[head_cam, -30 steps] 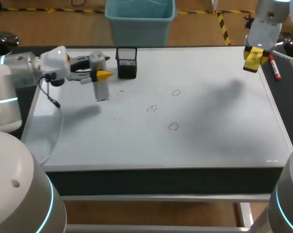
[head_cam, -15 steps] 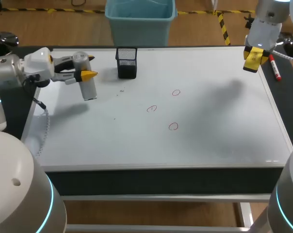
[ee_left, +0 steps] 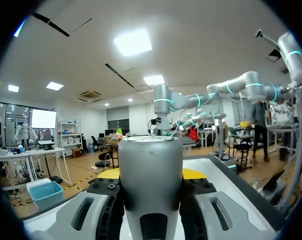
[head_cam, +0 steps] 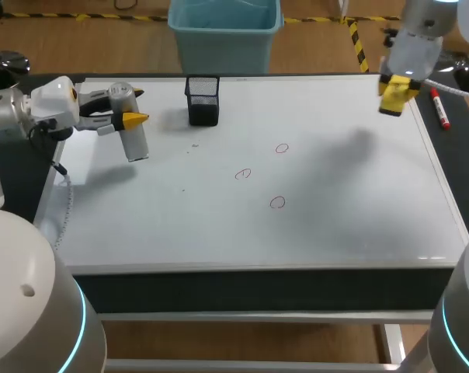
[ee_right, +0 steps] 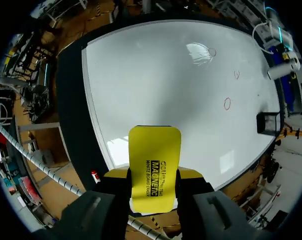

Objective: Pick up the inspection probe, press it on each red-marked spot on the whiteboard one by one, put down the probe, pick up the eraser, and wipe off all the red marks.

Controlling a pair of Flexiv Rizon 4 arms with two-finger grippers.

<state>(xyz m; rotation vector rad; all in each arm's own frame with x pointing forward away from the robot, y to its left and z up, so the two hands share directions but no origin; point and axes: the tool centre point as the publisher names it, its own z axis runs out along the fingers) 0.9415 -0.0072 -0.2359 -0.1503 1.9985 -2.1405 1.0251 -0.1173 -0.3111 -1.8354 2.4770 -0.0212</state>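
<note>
**Q:** Tool status, L & R?
**A:** Left gripper [head_cam: 132, 106] is clamped on the inspection probe [head_cam: 133, 136]. Right gripper [head_cam: 397, 87] grips the eraser [ee_right: 154, 160], held above the whiteboard [head_cam: 359, 210]. The red marks [head_cam: 277, 203] lie between the two tools, well apart from each.

**Q:** Step & next move?
**A:** Prob. wiping. The eraser needs lowering flat onto the nearest mark.

Robotics lab: other robot arms [ee_left: 241, 82], workbenches [ee_left: 21, 159], ceiling light panels [ee_left: 133, 42], hazard-taped floor [head_cam: 357, 43].
</note>
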